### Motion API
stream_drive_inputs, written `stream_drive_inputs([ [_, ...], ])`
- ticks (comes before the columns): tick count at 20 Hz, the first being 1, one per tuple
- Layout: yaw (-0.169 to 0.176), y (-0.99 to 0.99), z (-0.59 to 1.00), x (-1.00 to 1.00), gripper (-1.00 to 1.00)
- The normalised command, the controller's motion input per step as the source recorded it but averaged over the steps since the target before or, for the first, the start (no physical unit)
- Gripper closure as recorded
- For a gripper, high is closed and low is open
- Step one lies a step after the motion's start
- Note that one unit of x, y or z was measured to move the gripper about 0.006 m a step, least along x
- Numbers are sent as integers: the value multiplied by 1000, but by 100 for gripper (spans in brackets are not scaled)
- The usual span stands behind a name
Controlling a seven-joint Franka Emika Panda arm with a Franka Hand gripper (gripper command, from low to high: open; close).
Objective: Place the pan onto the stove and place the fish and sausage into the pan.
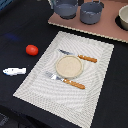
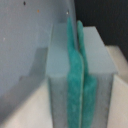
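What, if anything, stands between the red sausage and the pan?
Nothing visible does. Only dark table surface lies between the sausage and the pan held above the stove. The placemat lies off that line, toward the exterior view's right, and the grey pot stands beside the pan.

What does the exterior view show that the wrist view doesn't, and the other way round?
Only the exterior view shows the whole scene: the stove with pots, the sausage, the fish, and the placemat with plate, knife and fork. Only the wrist view shows the end effector up close, its green pads pressed together. The grey pan appears in both.
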Motion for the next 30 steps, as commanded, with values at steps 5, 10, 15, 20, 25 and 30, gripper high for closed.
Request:
stream_drive_inputs([
  [5, 78, 603, 0, 42, 100],
  [10, 61, 507, 0, 159, 100],
  [15, 17, 271, -7, 299, 100],
  [20, 0, 259, -27, 423, 100],
  [25, 11, 331, -107, 301, 100],
  [30, 15, 290, -94, 260, 100],
])
